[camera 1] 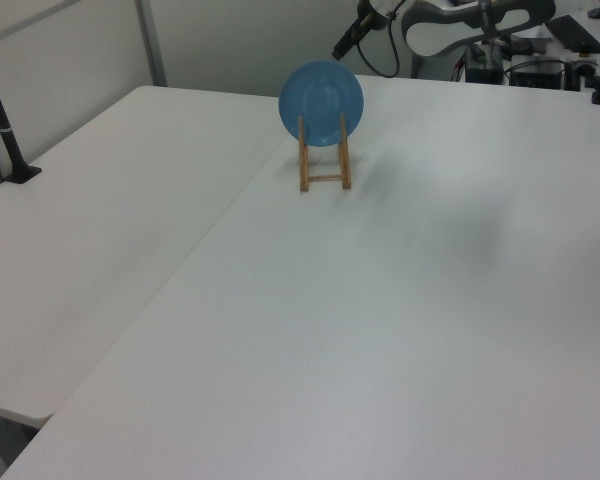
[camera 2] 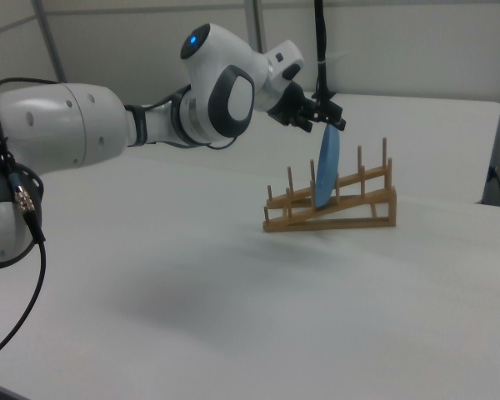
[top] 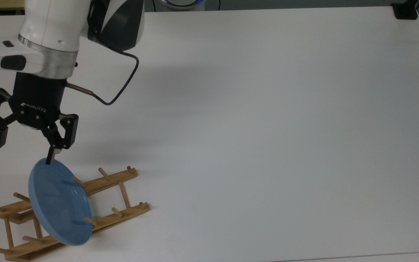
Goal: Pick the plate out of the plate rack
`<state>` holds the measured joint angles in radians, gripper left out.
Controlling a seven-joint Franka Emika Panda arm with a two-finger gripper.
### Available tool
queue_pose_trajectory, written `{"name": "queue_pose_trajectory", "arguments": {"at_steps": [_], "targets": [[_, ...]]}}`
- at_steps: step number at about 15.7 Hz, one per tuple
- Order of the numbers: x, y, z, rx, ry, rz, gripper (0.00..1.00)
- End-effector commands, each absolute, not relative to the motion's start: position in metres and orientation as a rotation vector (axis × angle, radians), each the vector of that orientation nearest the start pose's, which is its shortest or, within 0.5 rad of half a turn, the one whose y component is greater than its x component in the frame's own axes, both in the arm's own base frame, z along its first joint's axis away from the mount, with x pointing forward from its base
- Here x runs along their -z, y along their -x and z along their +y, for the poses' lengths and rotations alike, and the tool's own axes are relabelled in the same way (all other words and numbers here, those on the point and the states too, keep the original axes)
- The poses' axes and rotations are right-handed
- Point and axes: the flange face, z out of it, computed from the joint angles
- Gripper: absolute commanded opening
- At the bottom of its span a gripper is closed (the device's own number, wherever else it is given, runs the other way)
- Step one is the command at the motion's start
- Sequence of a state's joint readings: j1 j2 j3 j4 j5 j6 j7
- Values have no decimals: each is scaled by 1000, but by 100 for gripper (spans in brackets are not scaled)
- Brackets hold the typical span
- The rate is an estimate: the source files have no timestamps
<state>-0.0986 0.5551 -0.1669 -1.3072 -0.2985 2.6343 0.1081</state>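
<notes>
The light-blue plate [top: 59,202] stands on edge between the pegs of the wooden plate rack [top: 116,179] near the top view's lower left corner. My gripper [top: 25,152] is open and hangs just above the plate's upper rim; one fingertip [top: 51,159] lies over that rim in the top view. In the right view the plate [camera 2: 326,171] shows edge-on in the rack [camera 2: 354,208], with the gripper [camera 2: 330,122] right at its top edge. In the left view the plate [camera 1: 321,102] faces the camera in the rack [camera 1: 323,166], with the gripper [camera 1: 346,44] above and behind it.
The white table [top: 267,127] stretches wide to the top view's right of the rack. A black post [camera 1: 4,125] stands on the neighbouring table at the left view's left. A black clamp base [top: 405,11] sits at the top view's far right corner.
</notes>
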Motion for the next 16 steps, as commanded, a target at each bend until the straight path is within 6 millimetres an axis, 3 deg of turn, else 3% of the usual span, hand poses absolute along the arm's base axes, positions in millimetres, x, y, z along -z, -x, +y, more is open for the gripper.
{"name": "queue_pose_trajectory", "arguments": {"at_steps": [1, 3, 6, 9, 16], "targets": [[-490, -762, -164, 1355, 3285, 86, 93], [-478, -766, -167, 1359, 3296, 75, 86], [-475, -770, -166, 1363, 3300, 61, 78], [-472, -770, -165, 1363, 3303, 53, 50], [-471, -772, -155, 1369, 3344, -47, 18]]}}
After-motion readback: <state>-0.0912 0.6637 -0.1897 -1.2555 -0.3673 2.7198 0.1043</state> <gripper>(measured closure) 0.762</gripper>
